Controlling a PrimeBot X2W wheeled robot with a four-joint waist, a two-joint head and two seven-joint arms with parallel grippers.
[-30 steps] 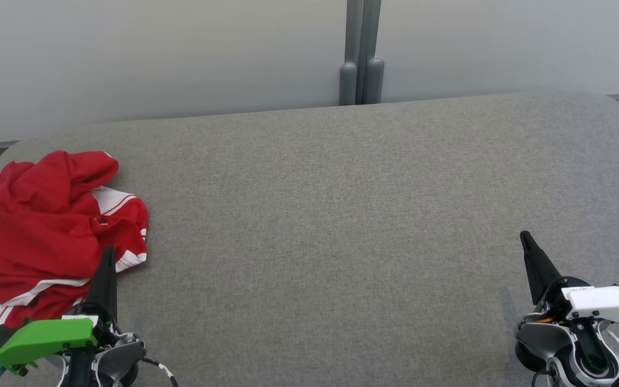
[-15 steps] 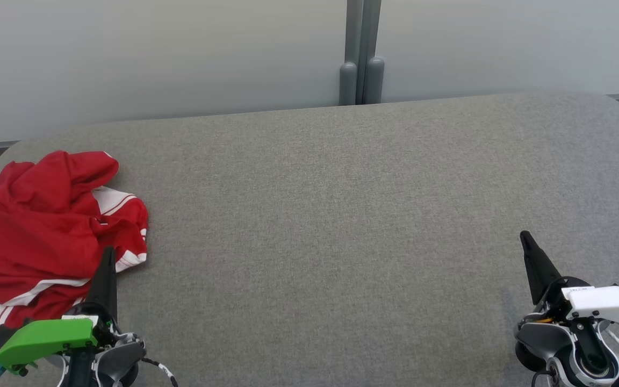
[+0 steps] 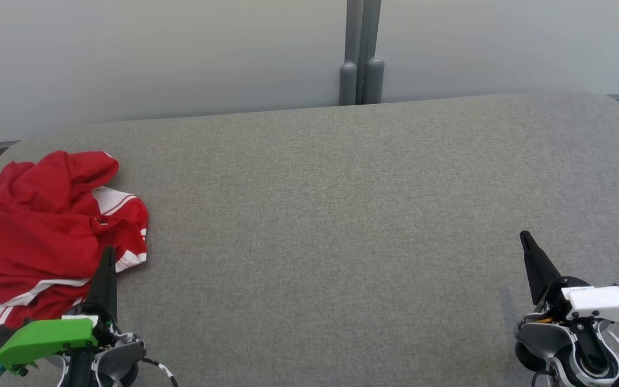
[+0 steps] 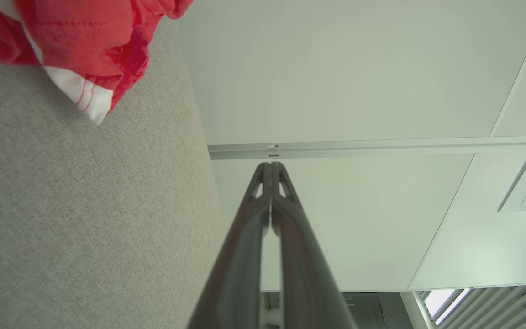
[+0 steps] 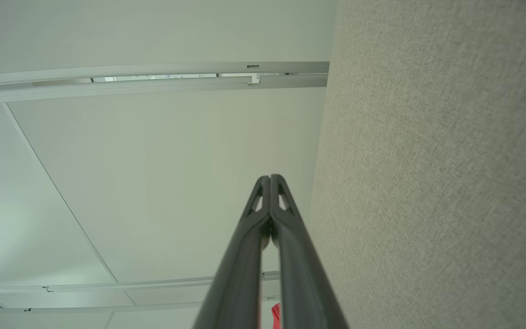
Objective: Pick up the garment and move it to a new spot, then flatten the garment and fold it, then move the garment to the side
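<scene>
Where the grey fabric-covered surface (image 3: pixel 342 215) rounds off at its far left corner, the garment (image 3: pixel 46 226) lies in a crumpled heap. It is red cloth with white bands, its folds bunched over one another, and a white-striped hem is turned out toward the centre.

Just right of the heap's near edge, the left gripper (image 3: pixel 108 251) rises from a green housing (image 3: pixel 43 338). Its two dark fingers are pressed together into a single point and hold nothing. In the head view this point overlaps the garment's lower right border. The left wrist view shows the left gripper (image 4: pixel 270 165) sealed tip to tip and clear of the cloth, with the garment (image 4: pixel 85 36) lying apart at the upper left. Beyond the fingertips a pale rail (image 4: pixel 381 147) crosses the wall (image 4: pixel 336 68).

At centre, a grey post (image 3: pixel 361 54) stands against the wall behind the surface's far edge.

Near the lower right, well apart from the garment, the right gripper (image 3: pixel 524 235) projects from a white housing (image 3: pixel 605 301). In the right wrist view the right gripper (image 5: pixel 270 177) likewise has its fingers closed on each other and is empty, with the grey surface (image 5: pixel 427 183) alongside.
</scene>
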